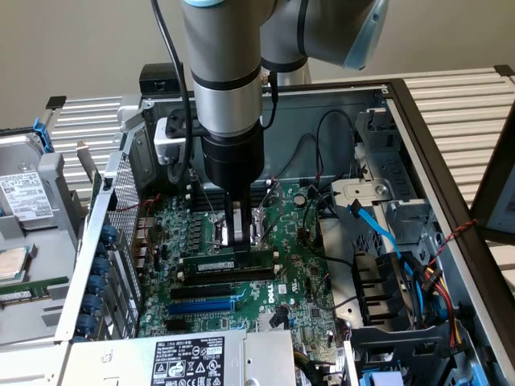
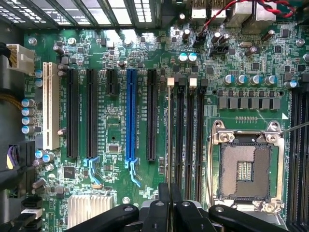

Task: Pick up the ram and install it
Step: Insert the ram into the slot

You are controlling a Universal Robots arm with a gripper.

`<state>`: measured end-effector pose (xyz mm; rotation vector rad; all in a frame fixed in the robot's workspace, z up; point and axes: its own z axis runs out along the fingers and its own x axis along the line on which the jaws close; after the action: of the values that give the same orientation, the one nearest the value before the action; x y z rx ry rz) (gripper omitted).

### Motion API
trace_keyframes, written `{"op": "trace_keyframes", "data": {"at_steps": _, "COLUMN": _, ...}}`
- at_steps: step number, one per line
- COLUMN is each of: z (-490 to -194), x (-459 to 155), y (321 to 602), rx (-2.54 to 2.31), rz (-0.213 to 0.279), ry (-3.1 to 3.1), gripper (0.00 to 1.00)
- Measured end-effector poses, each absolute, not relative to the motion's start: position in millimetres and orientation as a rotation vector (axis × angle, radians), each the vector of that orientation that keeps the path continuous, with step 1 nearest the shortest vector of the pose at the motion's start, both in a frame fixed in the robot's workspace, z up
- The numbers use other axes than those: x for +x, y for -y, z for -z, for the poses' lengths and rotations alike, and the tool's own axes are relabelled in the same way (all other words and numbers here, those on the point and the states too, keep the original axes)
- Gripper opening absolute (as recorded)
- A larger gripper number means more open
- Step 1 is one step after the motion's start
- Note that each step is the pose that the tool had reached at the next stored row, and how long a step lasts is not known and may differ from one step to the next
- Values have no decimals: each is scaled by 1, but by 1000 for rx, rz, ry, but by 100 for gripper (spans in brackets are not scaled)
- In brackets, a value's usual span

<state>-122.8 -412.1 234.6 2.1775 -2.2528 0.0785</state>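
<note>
Jaws: the gripper is holding its fingers closed to a bare slit and appears to be pinching the top edge of the ram
Ram: the ram is standing on its long edge directly beneath the jaws, running crosswise to them, with its lower edge meeting a black memory slot
Handling: it is looking light, thin and stiff, so it is likely sliding little but bending or cracking if twisted; its chips and contact edge are calling for care
Hold: the bare top edge at mid-length is offering the safest purchase, with the force going straight down the board
Surface: the motherboard is lying flat below the jaws, crowded with capacitors and a blue slot to one side of them and the CPU socket to the other
Room: the case walls are standing well apart from the jaws, while loose cables are hanging near but not touching
</note>
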Motion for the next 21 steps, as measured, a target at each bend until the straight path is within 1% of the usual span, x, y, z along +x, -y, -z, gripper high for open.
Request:
{"op": "trace_keyframes", "data": {"at_steps": 4, "z": -235, "x": -123, "y": 412, "rx": 2178, "rz": -74, "ry": 2251, "gripper": 13}}
{"op": "trace_keyframes", "data": {"at_steps": 8, "z": -235, "x": -123, "y": 412, "rx": 2178, "rz": -46, "ry": 2251, "gripper": 13}}
{"op": "trace_keyframes", "data": {"at_steps": 21, "z": -234, "x": -121, "y": 414, "rx": 2179, "rz": -48, "ry": 2253, "gripper": 13}}
